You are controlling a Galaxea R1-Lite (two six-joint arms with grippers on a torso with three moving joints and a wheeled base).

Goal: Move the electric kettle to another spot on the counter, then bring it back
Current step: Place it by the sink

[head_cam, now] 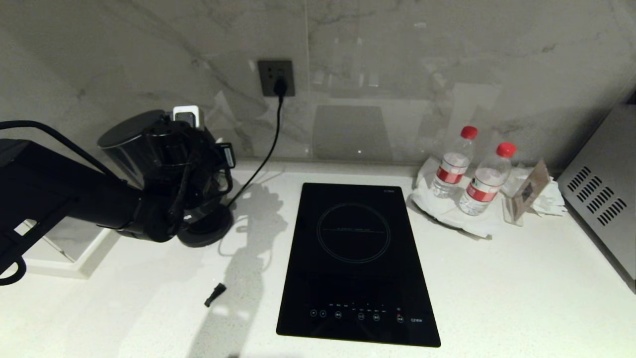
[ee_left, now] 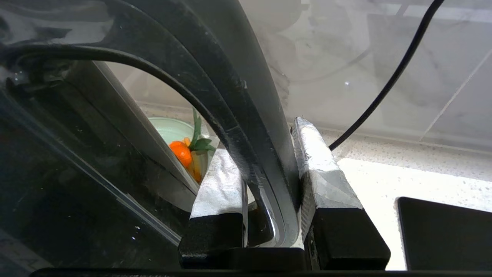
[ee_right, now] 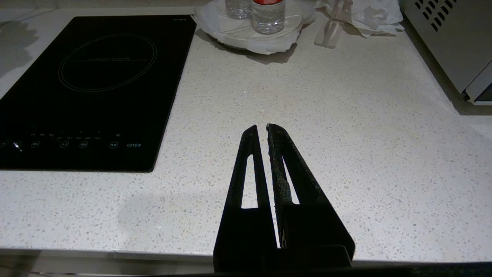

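Electric kettle point(head_cam: 130, 144) tilted, lifted above its round base point(head_cam: 208, 228) at the surface's point(head_cam: 497, 278) rear left. My left hand point(ee_left: 269, 169) grips its handle point(ee_left: 246, 115). My right hand point(ee_right: 261, 130), fingers together, hovers beside the cooktop point(ee_right: 88, 92).

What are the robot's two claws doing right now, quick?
Left gripper: shut on the electric kettle's handle, kettle tilted.
Right gripper: shut, holding nothing, over the counter.

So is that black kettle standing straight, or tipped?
Tipped. The electric kettle leans left above its round base, the left tool clamped on its handle.
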